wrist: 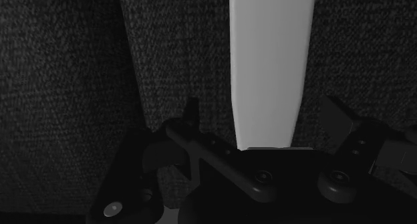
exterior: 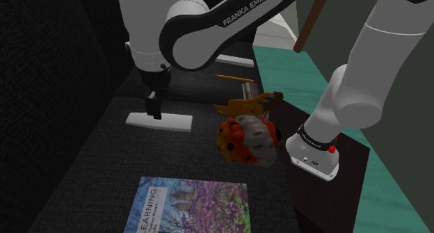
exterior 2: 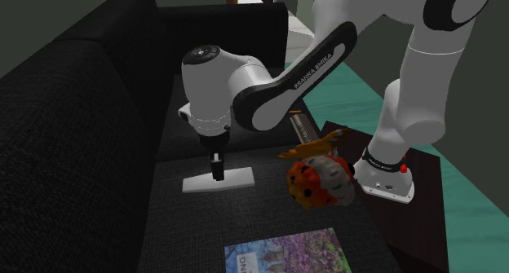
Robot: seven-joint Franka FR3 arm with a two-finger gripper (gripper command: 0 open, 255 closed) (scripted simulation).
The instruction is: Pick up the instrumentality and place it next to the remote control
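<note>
Between the jaws, a flat white slab (wrist: 270, 62) is lying on the black sofa seat (exterior: 83, 176), running lengthwise away from the gripper (exterior: 154, 113). The jaws are standing apart and straddling it, with dark fabric showing on both sides, so they're not clamping it. Well off to the side, toward the arm's base, an orange-and-white lumpy object (exterior: 245, 138) is sitting. A book (exterior: 188, 207) is lying further out on the seat.
</note>
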